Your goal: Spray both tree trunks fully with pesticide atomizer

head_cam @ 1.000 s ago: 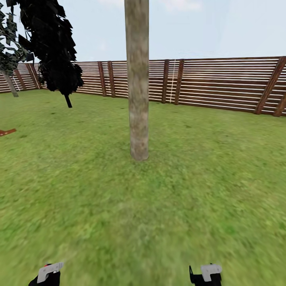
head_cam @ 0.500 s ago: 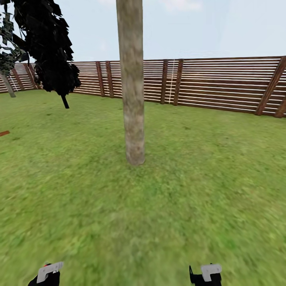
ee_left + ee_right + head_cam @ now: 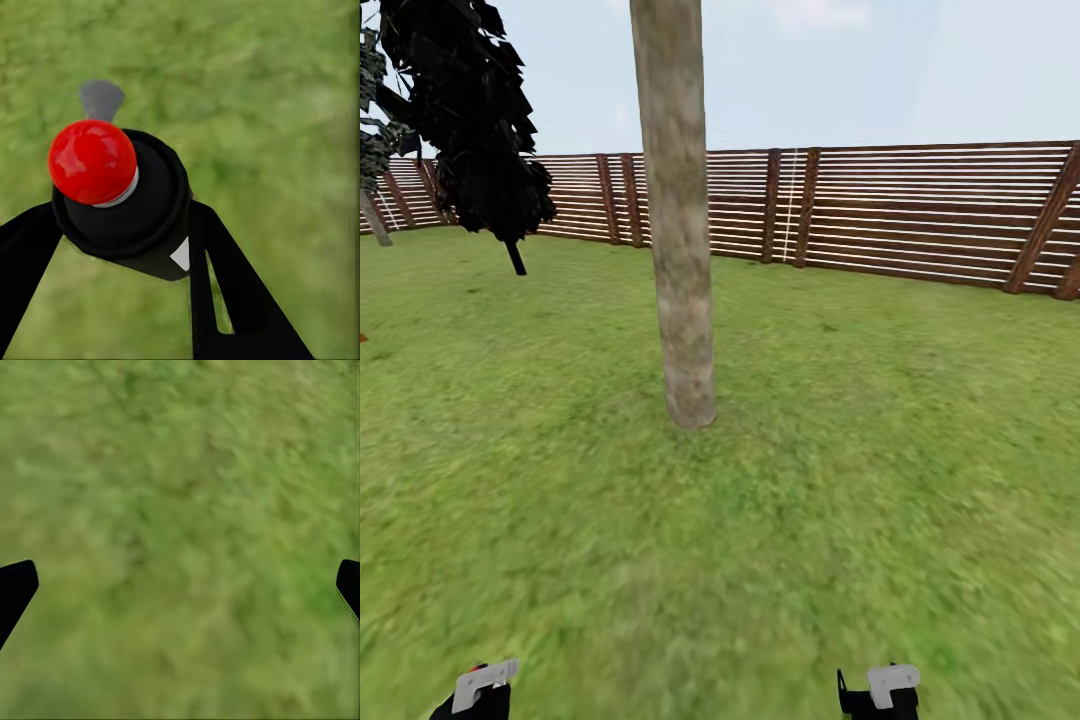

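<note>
Well, the left gripper (image 3: 120,225) is clamped around the pesticide atomizer (image 3: 120,199), red top up; ahead stands the tree trunk (image 3: 678,220) on open lawn (image 3: 880,420), fence (image 3: 920,210) well behind; the right gripper (image 3: 180,585) hangs spread and empty. Spraying from here would probably fall short, though the distance is hard to judge

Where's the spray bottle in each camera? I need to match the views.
Head view: bottom left edge, a red speck of the spray bottle at the left gripper.
Left wrist view: centre left, red top facing the camera, clamped between the fingers.
Right wrist view: bare ground between the open right gripper fingertips.
Shared landmark: the grass.
</note>
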Controlling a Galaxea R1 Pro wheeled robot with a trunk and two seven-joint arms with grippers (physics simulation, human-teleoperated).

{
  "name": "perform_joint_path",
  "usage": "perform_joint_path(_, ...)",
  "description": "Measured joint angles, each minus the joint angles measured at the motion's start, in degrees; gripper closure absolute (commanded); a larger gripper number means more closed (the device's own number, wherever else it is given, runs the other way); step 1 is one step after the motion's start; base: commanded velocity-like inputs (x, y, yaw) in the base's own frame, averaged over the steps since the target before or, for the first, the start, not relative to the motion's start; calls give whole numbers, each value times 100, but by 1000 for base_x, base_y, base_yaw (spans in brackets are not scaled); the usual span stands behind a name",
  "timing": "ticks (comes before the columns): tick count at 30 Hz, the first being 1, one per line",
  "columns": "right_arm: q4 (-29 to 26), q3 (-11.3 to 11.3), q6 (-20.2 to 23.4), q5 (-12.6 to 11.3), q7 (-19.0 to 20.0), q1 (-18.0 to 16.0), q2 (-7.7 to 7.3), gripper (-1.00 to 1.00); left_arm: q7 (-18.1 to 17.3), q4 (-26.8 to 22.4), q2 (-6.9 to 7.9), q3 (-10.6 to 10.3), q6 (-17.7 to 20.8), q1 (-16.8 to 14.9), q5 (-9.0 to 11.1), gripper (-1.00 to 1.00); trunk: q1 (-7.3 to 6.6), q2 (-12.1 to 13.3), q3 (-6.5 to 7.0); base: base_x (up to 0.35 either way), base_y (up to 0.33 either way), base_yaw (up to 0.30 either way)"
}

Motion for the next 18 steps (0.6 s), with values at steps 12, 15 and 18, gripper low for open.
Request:
perform_joint_path(12, -170, 201, 217, 137, 154, -1, 30, -100, -105, -45, 5, -273, 8, -32, -444, 100, 3, 0, 0, 150, -4, 0)
perform_joint_path(15, -1392, 659, 556, 735, 1679, -4, 24, -100, -1157, -84, 63, -1032, 5, -94, -1421, 100, 3, 0, 1, 0, 0, 0)
perform_joint_path(18, -2598, 728, 1520, 967, 4060, -125, 18, -100, -2741, -449, 157, -1274, 35, -328, -2033, 100, 3, 0, 2, 0, 0, 0)
